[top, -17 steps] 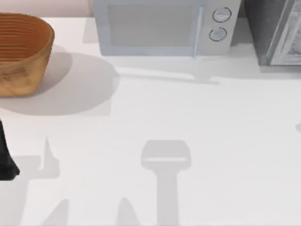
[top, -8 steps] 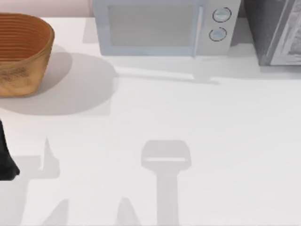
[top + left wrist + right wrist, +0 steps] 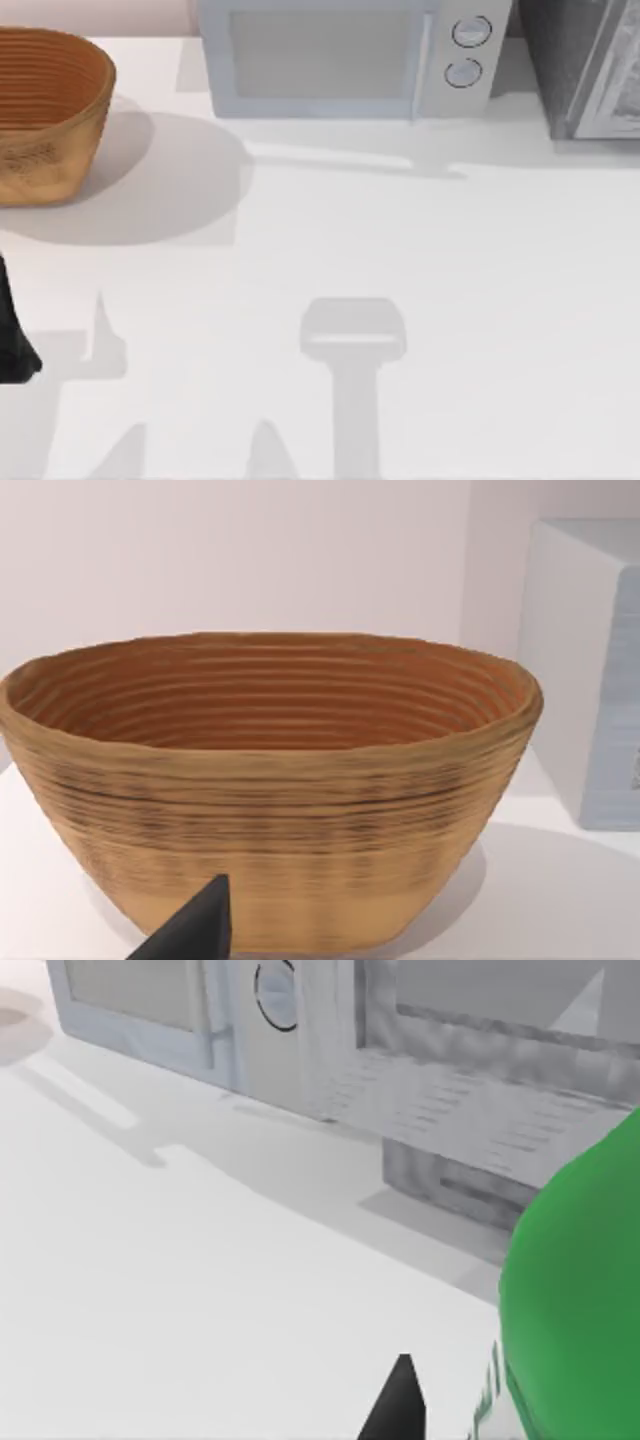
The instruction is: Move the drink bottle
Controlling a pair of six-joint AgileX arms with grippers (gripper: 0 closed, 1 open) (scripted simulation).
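Translucent green plastic drink bottle (image 3: pixel 580 1310) sitting just beside right pincer (image 3: pixel 395 1405) fingertip; pincer state not discernible; label unreadable.

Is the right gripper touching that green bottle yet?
Cannot tell. In the right wrist view a dark fingertip sits close beside the drink bottle, but no contact or gap shows plainly.

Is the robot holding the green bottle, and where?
It cannot be told. The drink bottle sits right beside a right gripper fingertip, but no grip is visible. The left arm holds nothing visible.

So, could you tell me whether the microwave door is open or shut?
Shut: the microwave door lies flush with its front beside the two dials.
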